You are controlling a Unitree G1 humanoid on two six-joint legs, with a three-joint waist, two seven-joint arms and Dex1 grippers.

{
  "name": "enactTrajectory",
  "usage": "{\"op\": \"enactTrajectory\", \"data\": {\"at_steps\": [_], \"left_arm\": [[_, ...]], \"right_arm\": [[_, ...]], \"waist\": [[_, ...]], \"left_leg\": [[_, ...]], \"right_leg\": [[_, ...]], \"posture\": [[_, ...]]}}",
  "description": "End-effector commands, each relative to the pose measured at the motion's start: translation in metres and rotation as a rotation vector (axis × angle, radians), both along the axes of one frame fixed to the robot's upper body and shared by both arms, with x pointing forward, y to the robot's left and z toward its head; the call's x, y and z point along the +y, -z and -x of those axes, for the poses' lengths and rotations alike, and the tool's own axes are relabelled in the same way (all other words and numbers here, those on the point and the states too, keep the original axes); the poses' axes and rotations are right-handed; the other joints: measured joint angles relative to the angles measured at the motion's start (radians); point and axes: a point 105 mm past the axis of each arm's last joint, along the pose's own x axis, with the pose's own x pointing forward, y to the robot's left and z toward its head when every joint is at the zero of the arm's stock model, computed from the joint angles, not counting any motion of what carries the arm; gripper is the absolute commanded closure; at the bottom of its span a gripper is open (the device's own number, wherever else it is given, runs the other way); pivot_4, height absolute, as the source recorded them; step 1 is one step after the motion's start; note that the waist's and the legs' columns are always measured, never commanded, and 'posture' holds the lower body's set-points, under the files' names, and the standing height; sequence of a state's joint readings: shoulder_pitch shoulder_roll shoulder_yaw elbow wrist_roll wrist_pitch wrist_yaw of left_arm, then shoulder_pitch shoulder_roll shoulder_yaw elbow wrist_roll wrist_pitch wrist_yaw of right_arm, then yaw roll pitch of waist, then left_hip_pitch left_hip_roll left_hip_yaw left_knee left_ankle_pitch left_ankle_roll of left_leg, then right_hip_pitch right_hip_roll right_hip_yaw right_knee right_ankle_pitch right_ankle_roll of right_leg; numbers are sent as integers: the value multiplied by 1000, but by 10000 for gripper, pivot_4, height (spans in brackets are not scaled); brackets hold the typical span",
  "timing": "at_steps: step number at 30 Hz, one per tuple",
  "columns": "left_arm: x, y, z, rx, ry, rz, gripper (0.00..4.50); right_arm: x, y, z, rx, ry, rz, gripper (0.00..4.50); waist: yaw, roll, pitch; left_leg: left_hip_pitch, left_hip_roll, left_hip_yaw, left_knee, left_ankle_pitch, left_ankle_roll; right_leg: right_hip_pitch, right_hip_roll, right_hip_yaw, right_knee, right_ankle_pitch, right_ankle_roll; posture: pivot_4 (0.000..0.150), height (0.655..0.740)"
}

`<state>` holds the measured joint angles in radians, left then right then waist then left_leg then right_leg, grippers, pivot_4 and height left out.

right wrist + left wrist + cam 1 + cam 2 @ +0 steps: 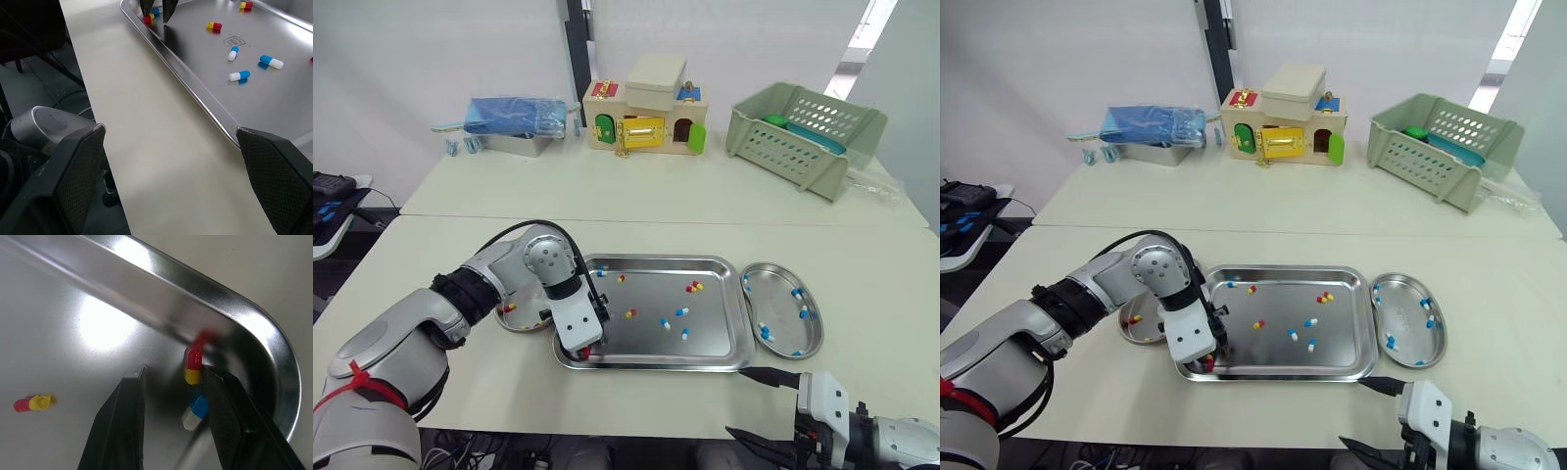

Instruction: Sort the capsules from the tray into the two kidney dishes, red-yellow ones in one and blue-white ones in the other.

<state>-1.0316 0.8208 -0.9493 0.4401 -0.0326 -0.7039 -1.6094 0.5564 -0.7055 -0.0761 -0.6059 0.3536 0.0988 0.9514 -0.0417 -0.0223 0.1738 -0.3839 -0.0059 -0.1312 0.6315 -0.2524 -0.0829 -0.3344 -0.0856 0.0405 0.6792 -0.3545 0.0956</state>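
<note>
Steel tray [234,308] corner: left gripper [173,374] spread, tips down inside it. Red-yellow capsule [193,364] sits between its fingers, right against one; blue-white capsule [195,411] just beside that same finger. Right gripper [170,131] spread wide, holding nothing, tray ahead of it.

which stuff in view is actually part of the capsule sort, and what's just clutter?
Job:
rectangular steel tray; red-yellow capsules and blue-white capsules on it; left steel kidney dish; right steel kidney dish; left hand, open over the tray's near-left corner.

Clutter, all at the back:
blue wrapped bundle on a metal box; wooden toy house; pale green plastic basket.
</note>
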Motion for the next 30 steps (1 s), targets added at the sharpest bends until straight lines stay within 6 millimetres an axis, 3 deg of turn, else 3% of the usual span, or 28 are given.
{"op": "enactTrajectory", "data": {"at_steps": [1, 9, 12, 16, 25, 30], "left_arm": [[3, 2, 0, -6, 0, -7, 27024], [4, 4, 2, 2, -5, -5, 27024], [5, 5, 2, 4, -8, -8, 32752], [6, 6, 3, 6, -8, -11, 44261], [5, 6, 4, 12, -12, -5, 44672], [-1, -12, 4, 6, -52, 64, 44672]], "right_arm": [[5, -8, 0, -31, -18, -9, 0], [5, -8, -1, -31, -17, -9, 0], [5, -9, -1, -31, -17, -9, 0], [5, -9, -1, -31, -17, -9, 0], [5, -9, -1, -28, -20, -9, 0], [5, -9, -1, -27, -23, -9, 0]], "waist": [[0, 0, 0], [0, 0, 0], [0, 1, -1], [1, 1, -1], [1, 2, -1], [1, 1, -1]], "left_leg": [[0, 0, 0, 0, 0, 0], [0, 0, 0, 0, 0, 0], [0, 0, 0, 0, 0, 0], [1, 0, 0, 1, 0, 0], [1, 0, 0, 1, 0, 0], [0, 0, 0, 1, 0, 0]], "right_leg": [[0, 0, 0, 0, 0, 0], [0, 0, 0, 0, 0, 0], [0, 0, 0, 0, 0, 0], [1, 0, 0, 0, 0, 0], [1, 0, 0, 0, 0, 0], [1, 0, 0, 0, 0, 0]], "posture": [[1500, 7400], [1500, 7400], [1500, 7400], [1500, 7400], [1500, 7400], [1500, 7400]]}}
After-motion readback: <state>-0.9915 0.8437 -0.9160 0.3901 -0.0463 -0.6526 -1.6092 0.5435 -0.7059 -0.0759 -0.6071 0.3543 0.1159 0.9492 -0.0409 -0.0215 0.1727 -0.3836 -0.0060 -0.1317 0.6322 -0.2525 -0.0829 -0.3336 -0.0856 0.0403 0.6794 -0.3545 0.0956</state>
